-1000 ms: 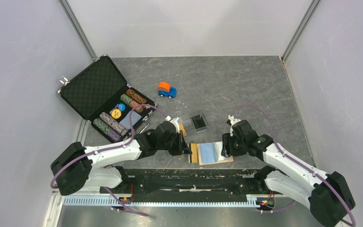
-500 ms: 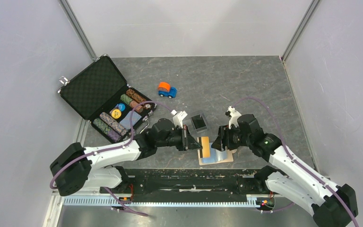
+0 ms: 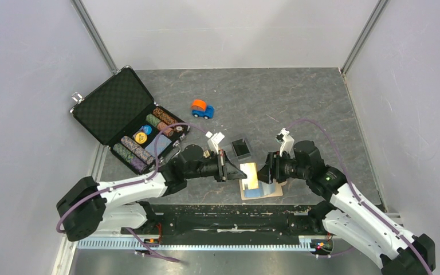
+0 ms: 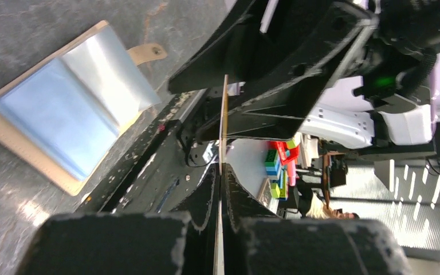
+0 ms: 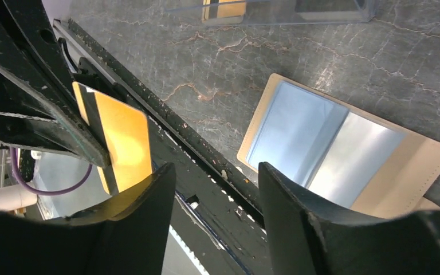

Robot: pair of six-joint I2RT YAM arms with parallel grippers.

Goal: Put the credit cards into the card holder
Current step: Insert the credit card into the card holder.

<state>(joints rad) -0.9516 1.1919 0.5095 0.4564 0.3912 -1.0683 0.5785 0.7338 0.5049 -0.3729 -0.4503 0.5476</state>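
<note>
My left gripper (image 3: 227, 167) is shut on a gold credit card (image 3: 250, 173) with a black stripe, held on edge in the air above the card holder (image 3: 276, 194). The left wrist view shows that card (image 4: 224, 123) edge-on between the closed fingers (image 4: 206, 195). The beige card holder (image 5: 432, 163) lies open on the table with its light blue plastic sleeve showing. My right gripper (image 5: 215, 200) is open, facing the gold card (image 5: 125, 143) from the right, with nothing between its fingers.
A clear plastic box (image 3: 241, 148) with a dark base stands just behind the card holder. An open black chip briefcase (image 3: 114, 112) with poker chips sits at back left. A small orange and blue toy car (image 3: 202, 108) is farther back.
The left gripper has lifted the gold card off the table and carried it right, over the holder. The right gripper has risen and drawn close to it.
</note>
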